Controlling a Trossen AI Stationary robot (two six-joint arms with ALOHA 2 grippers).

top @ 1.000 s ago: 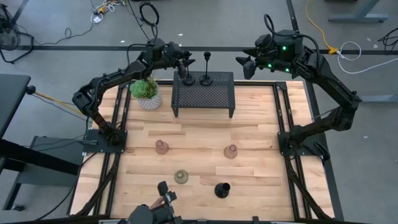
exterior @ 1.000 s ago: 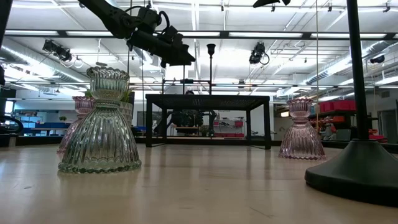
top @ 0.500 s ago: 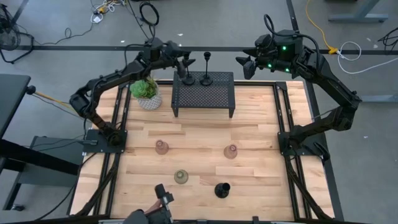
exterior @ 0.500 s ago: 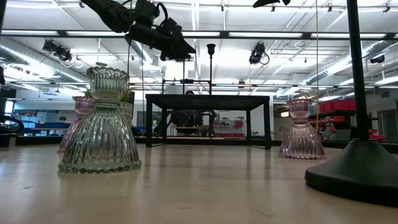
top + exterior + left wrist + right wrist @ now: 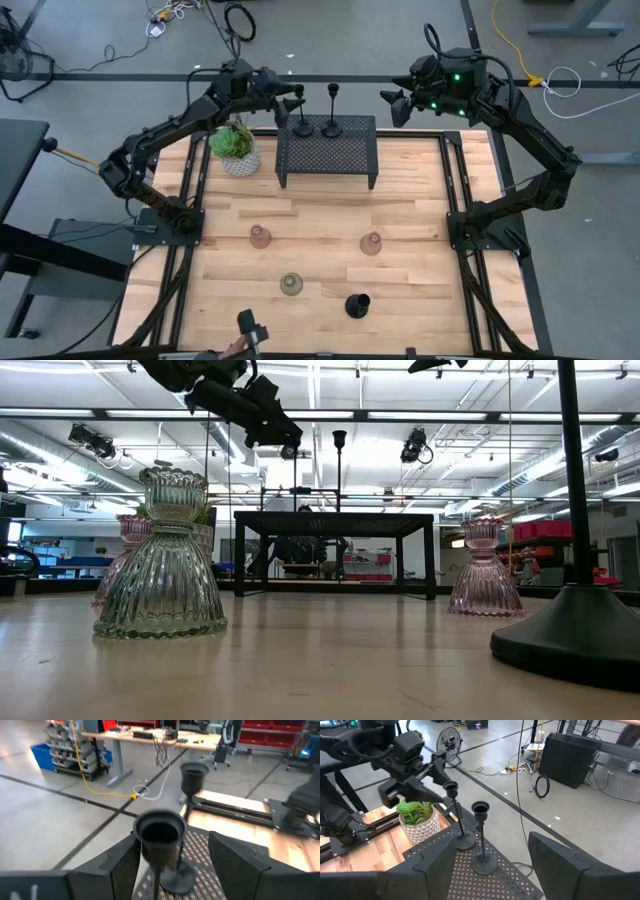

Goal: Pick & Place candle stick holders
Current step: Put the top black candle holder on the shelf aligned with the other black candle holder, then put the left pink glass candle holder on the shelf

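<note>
Two slim black stems stand by their round bases on the black mesh rack (image 5: pixel 326 150): the left stem (image 5: pixel 302 127) and the right stem (image 5: pixel 331 126). A third black stem (image 5: pixel 357 304) stands on the table near the front. Two pinkish glass cups (image 5: pixel 260 236) (image 5: pixel 371 243) and an olive cup (image 5: pixel 291 284) stand mid-table. My left gripper (image 5: pixel 289 101) is open above the rack's far left corner. Its fingers stand on either side of the left stem's cup top (image 5: pixel 160 831), apart from it. My right gripper (image 5: pixel 394 105) is open and empty, high beyond the rack's far right.
A green plant in a white pot (image 5: pixel 236 148) stands just left of the rack, below my left arm. In the low view the olive cup (image 5: pixel 160 560) and the third stem's base (image 5: pixel 575 635) stand close to the camera. Bare wood lies between the rack and the cups.
My left gripper has drawn back from the left stem on the rack, going up and toward the table's left edge. The stem stays upright on the rack.
</note>
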